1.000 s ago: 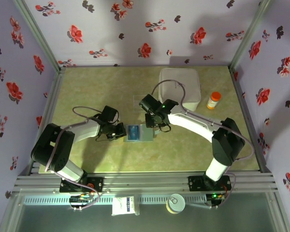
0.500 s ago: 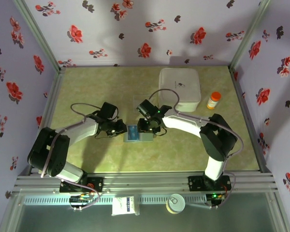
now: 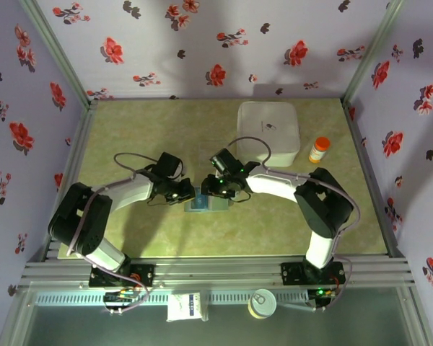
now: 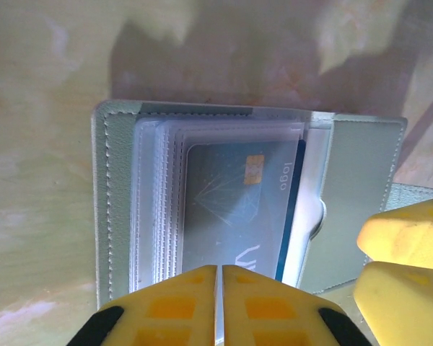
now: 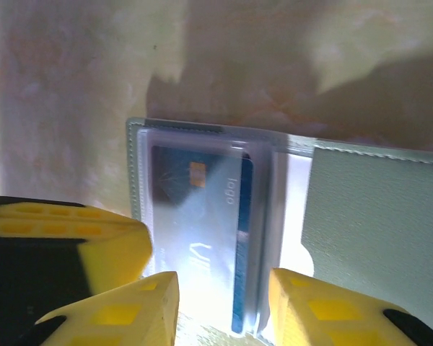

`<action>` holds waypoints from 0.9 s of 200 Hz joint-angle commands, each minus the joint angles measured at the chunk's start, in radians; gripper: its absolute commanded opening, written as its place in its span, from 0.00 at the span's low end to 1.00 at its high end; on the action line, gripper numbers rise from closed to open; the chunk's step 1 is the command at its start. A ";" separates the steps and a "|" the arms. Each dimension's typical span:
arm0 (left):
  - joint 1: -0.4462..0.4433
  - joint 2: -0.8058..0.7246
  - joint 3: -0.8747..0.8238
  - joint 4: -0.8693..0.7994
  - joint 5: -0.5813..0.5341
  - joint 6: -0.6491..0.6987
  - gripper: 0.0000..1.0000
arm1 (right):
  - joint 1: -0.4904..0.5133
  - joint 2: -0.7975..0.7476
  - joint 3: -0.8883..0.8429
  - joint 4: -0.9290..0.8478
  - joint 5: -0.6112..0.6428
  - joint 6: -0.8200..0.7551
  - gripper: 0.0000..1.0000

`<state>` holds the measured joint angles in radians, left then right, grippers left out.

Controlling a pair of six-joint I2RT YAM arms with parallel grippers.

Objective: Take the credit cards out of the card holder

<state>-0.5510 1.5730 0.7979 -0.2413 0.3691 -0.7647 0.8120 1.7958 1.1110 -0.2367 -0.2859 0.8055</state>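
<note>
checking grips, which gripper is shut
The left gripper: its jaws meet over the card holder, while the right gripper has its jaws apart.

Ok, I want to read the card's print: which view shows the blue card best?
Left wrist: the blue card sits sharp under its clear sleeve, chip and "logo" legible. Right wrist shows it, but glare washes its lower part. Top external: a tiny blue patch.
</note>
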 commanded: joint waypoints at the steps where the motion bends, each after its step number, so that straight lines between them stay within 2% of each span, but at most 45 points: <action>1: -0.006 0.016 0.020 -0.010 -0.023 -0.007 0.09 | -0.007 0.030 -0.016 0.055 -0.041 0.020 0.35; 77: -0.006 0.015 0.004 -0.015 -0.052 -0.005 0.08 | -0.008 0.076 -0.014 0.098 -0.088 0.023 0.27; 180: -0.006 0.020 -0.003 -0.013 -0.056 -0.005 0.07 | -0.008 0.105 -0.014 0.087 -0.087 0.018 0.25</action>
<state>-0.5526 1.5810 0.7979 -0.2474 0.3309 -0.7643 0.8093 1.8797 1.1103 -0.1493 -0.3649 0.8204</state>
